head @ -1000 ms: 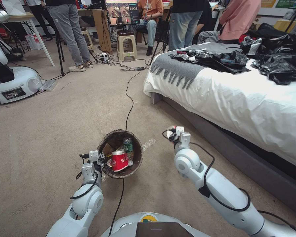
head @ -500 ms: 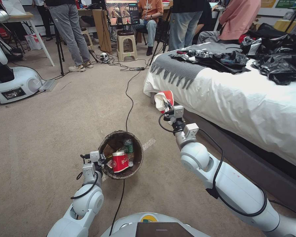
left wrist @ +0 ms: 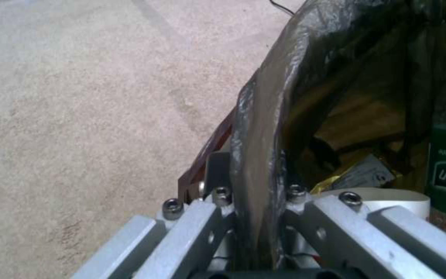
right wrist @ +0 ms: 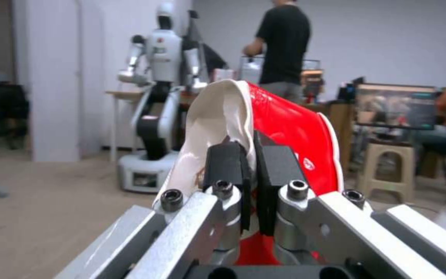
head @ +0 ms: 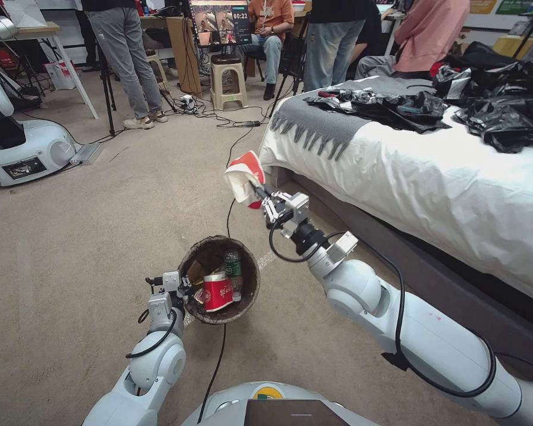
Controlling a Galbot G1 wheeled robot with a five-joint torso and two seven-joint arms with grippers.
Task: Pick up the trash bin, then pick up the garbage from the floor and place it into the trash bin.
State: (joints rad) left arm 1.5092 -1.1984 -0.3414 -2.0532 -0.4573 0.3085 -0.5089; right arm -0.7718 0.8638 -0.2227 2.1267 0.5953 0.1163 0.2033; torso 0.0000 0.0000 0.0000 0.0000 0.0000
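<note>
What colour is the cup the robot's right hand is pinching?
Red outside, white inside: the noodle cup in the right gripper, best in the right wrist view.

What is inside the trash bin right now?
In the trash bin: a red-and-white noodle cup, a green-labelled bottle, tan paper and a yellow wrapper. Anything beneath them is hidden.

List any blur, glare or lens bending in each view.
Head view: wide lens bows the bed edge; light is even and the bin is sharp. Left wrist view: the bin liner at the left gripper is soft with a pale sheen. Right wrist view: the red-and-white cup in the right gripper is fairly crisp, while the room behind is blurred.
</note>
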